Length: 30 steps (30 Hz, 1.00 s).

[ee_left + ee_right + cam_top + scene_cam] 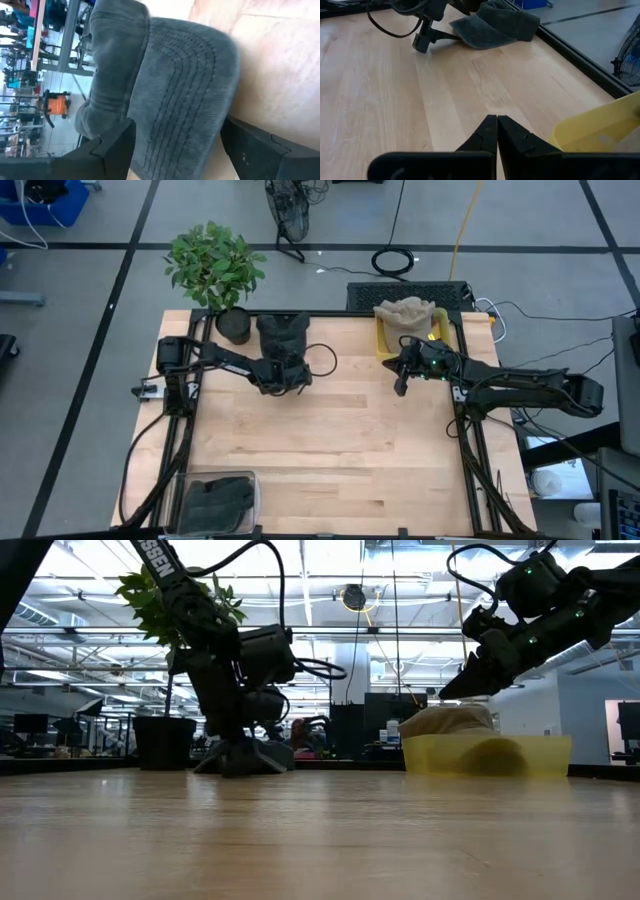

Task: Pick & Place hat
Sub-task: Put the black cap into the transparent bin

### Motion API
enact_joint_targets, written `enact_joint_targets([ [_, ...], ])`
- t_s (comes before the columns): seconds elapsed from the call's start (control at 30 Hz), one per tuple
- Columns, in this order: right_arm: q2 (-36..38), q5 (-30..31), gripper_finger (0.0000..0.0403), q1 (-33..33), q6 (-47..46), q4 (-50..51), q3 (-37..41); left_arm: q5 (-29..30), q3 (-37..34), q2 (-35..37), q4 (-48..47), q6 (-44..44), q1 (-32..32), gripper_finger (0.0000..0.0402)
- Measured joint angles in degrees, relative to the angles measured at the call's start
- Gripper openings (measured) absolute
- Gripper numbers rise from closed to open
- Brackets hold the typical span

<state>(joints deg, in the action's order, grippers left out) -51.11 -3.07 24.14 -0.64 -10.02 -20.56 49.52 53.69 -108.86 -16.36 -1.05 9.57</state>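
Jaws are spread wide on the left tool (283, 380), and between them, in the left wrist view, the brim of the dark grey hat (170, 85) is framed, one finger (107, 147) to each side of the stitched cloth. The hat itself (283, 338) is seen lying on the tabletop (330, 450) near the far edge, just beside the potted plant (215, 270). Nothing is gripped yet; whether the fingers touch the cloth cannot be told.

For a clean pick, the brim should be taken deep between the fingers before the close is made, since soft fabric is likely to slip from a shallow pinch. A firm close, then a straight lift, would be favoured, so the crown is not dragged across the wood or into the plant pot.

Over on the other side, the right tool (496, 131) is held closed and empty above the tabletop, near the yellow bin (385, 340) where a tan hat (405, 313) is already lying. Good clearance between the arms is kept there.
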Motion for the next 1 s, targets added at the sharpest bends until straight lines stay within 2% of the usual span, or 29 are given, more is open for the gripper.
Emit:
enact_joint_targets([
  [0.57,-0.02,0.0,0.0,0.0,-0.12,0.02,0.0,-0.98,-0.07,-0.04,-0.59,-4.72,2.95,0.0193],
  [0.83,-0.02,0.0,0.0,0.0,-0.04,0.03,0.0,-0.5,-0.09,-0.05,-0.46,-0.92,2.06,0.0155],
  [1.0,-0.02,0.0,0.0,0.0,0.02,0.01,0.0,-0.64,-0.36,2.5,-1.15,2.37,0.13,0.0121],
])
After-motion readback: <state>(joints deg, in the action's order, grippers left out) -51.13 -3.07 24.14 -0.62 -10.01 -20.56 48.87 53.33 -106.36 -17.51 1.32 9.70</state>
